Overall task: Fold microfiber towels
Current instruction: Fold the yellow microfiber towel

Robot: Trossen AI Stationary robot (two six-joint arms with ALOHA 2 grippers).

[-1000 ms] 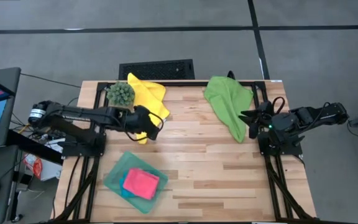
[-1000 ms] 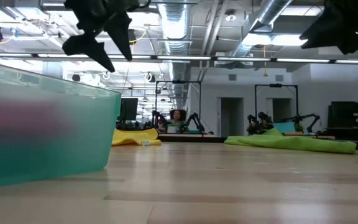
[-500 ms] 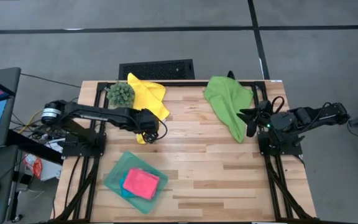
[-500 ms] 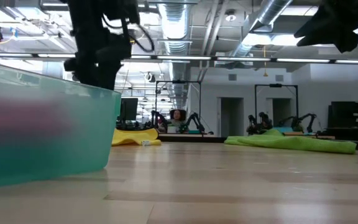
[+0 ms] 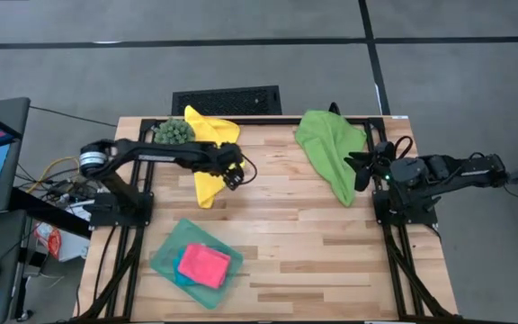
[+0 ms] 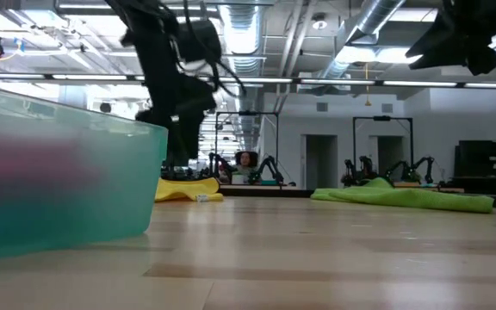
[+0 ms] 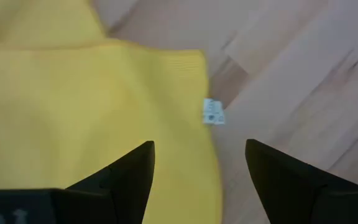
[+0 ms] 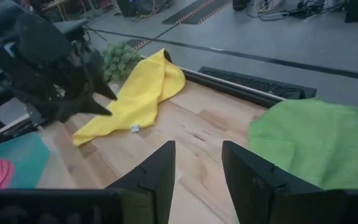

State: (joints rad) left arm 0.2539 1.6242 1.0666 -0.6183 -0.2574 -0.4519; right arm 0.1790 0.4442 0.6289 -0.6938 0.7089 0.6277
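- Nearest me on the table point(image 5: 331, 261) I see the teal tray point(image 5: 165, 261), close to the front left corner, with the pink towel point(image 5: 203, 265) folded flat inside it. A strip of blue cloth point(image 5: 180, 277) shows under the pink one, at the tray's front side.
- Further in on the left, my left gripper point(image 5: 233, 175) hangs over the right edge of the yellow towel point(image 5: 207, 184). Its fingers point(image 7: 128, 171) stand wide apart with nothing between them; in the left wrist view the towel's corner and its small white tag point(image 7: 212, 112) lie just below.
- The yellow towel lies loose and rumpled, running from the back edge of the table down to a point toward the middle.
- On the right, my right gripper point(image 5: 360, 171) sits beside the near end of the green towel point(image 5: 331, 148). Its fingers point(image 8: 151, 171) are parted and hold nothing.
- The green towel lies crumpled along the back right part of the table.
- Farthest back on the left, the spiky green plant point(image 5: 174, 131) stands at the table's back edge, touching the yellow towel.
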